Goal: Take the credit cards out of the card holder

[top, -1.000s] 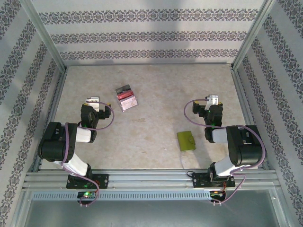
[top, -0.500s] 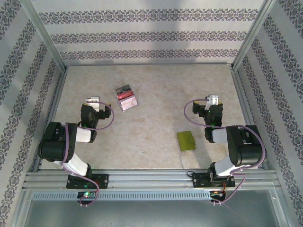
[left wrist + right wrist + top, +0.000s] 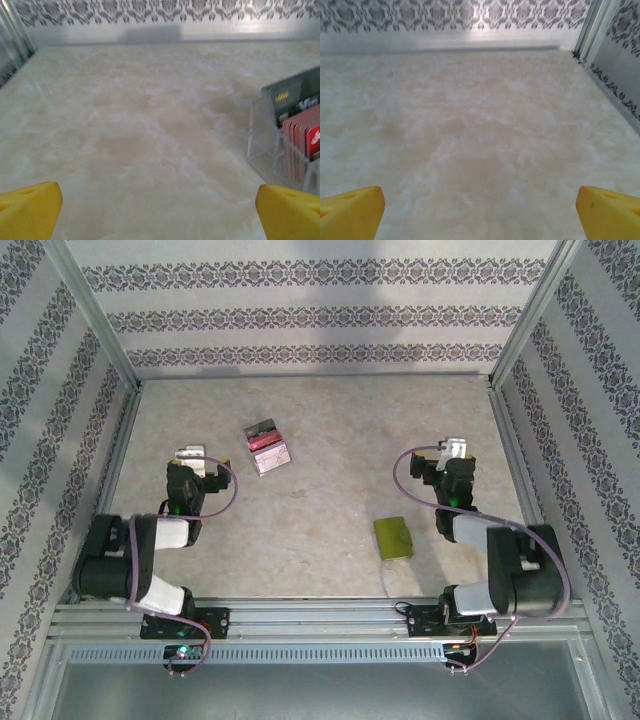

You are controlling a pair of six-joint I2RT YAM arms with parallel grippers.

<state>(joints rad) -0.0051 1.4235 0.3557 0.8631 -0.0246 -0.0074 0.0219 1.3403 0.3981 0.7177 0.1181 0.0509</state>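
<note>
Card holder [image 3: 393, 537] olive green, lies flat and closed on the surface [image 3: 330, 420], near side, just left of the right arm, nothing touching it. Credit cards [image 3: 268, 447], red, pinkish and dark grey, sit well apart from it toward the far left, ahead and to the right of the left gripper [image 3: 190, 454]. Left wrist view: cards [image 3: 302, 145] stand on edge in a clear plastic rack [image 3: 262, 145], grey card behind the red ones. Left fingers [image 3: 30, 207] spread wide, nothing between them. Right gripper [image 3: 455, 450] near the right wall, its fingers [image 3: 607, 210] also spread wide over bare surface.
</note>
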